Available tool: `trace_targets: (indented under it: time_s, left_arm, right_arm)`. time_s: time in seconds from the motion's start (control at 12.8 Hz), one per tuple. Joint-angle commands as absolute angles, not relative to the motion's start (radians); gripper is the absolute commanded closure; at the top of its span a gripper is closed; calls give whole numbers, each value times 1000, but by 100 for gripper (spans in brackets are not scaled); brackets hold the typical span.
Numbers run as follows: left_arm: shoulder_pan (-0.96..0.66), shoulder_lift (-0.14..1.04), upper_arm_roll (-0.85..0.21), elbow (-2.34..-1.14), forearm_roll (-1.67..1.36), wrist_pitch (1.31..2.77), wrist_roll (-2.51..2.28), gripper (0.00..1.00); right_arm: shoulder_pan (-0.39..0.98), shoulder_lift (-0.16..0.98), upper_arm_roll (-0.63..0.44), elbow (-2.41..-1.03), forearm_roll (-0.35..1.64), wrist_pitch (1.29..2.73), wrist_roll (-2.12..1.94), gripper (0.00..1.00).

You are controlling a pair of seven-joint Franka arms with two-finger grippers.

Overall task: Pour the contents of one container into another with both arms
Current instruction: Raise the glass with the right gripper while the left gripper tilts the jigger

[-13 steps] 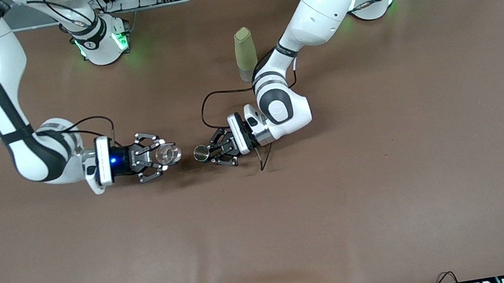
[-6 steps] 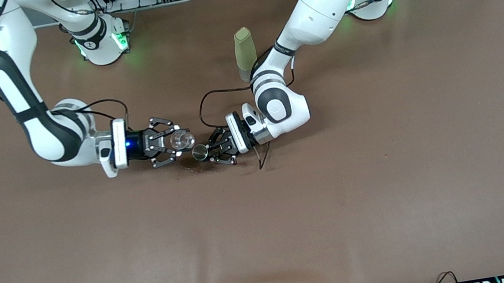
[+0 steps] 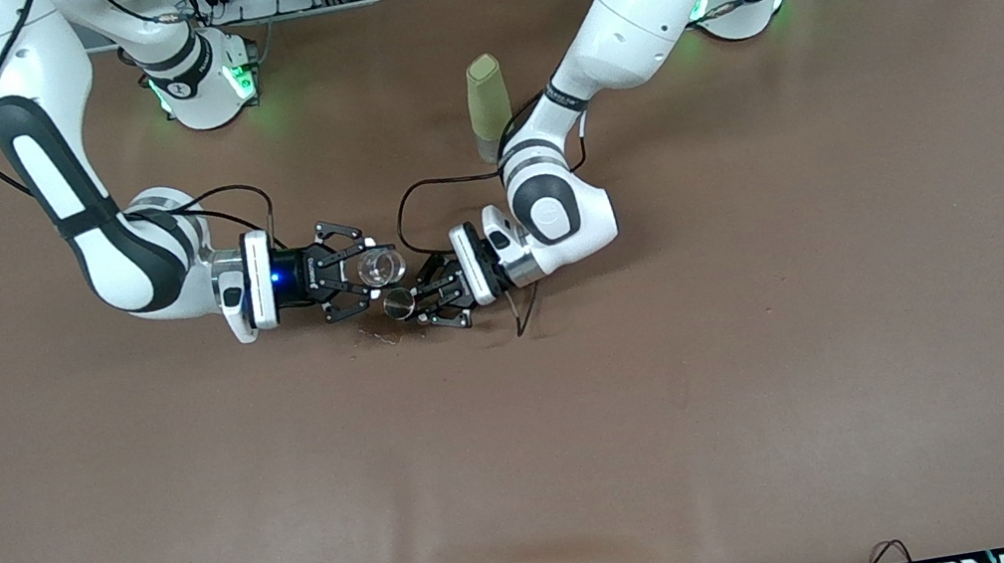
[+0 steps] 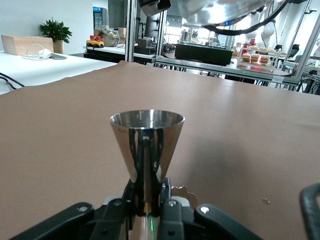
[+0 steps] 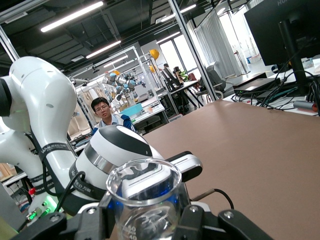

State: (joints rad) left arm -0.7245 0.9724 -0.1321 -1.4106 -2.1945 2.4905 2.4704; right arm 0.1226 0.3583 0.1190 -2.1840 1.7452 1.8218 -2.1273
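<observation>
My right gripper (image 3: 367,270) is shut on the small clear cup (image 3: 382,265), which it holds mouth up over the middle of the table. The right wrist view shows that cup (image 5: 145,197) between the right gripper's (image 5: 145,217) fingers, with printed marks low on its wall. My left gripper (image 3: 417,301) is shut on the waist of the silver jigger (image 3: 399,304), whose open cone points up. The jigger (image 4: 147,137) stands upright above the left gripper (image 4: 147,195) in the left wrist view. The cup is well above the jigger's rim, a little to one side.
A tall olive-green bottle (image 3: 488,104) stands on the brown table cover (image 3: 779,378), nearer the robots' bases than the grippers and close to the left arm's forearm. A small dark stain (image 3: 382,339) marks the cover below the grippers. A black cable loops beside the left wrist.
My right arm has carried the cup toward the left gripper, closing the gap until the cup is above the jigger, a little to one side. The left gripper has hardly moved.
</observation>
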Motion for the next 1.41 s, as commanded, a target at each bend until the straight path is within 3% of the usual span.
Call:
trace_targets:
  time_s: [0.0, 1.33]
  left_arm:
    - [-738, 985, -123, -1382, -2226, 2511, 2485, 100]
    - [-733, 982, -123, -1385, -2224, 2511, 2485, 100]
  right_arm:
    - [141, 313, 107, -2220, 1772, 1822, -2059, 72]
    - [130, 318, 106, -2218, 1772, 1789, -1732, 72]
